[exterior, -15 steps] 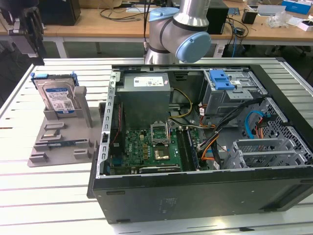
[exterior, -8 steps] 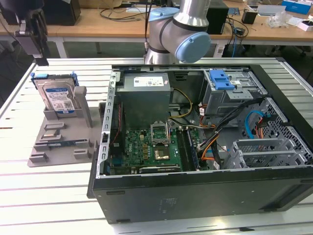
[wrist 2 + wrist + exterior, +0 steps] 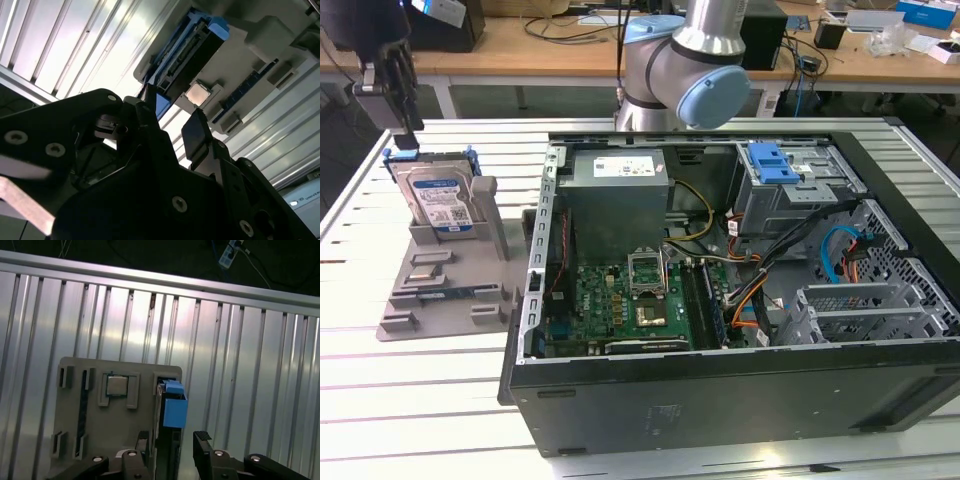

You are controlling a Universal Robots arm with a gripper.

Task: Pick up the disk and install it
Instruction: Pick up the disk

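on the counter, close to its edge at the exterior view's left, stands a grey holder. the disk stands upright in a slot of this holder, its label turned to the camera and the blue bracket around it. the claw hangs just above the upper edge of the disk, near it but, as far as i can judge, apart from it.

in the first wrist view the fingers are spread wide. the thin edge of the disk runs in line with the gap between them, and there is free space on each side. the claw holds nothing. in the second wrist view the claw is open in the same way, and the disk lies beyond the fingertips, not yet between the pads.

further toward the exterior view's right, the open computer case lies on its side and covers the counter from the middle almost to the other edge. in its far corner is the drive cage with a blue latch on top.

my judgement is that the task is at its very beginning. the claw is aligned over the disk, but the disk is not gripped and not lifted, and the whole installing into the case is left to do.
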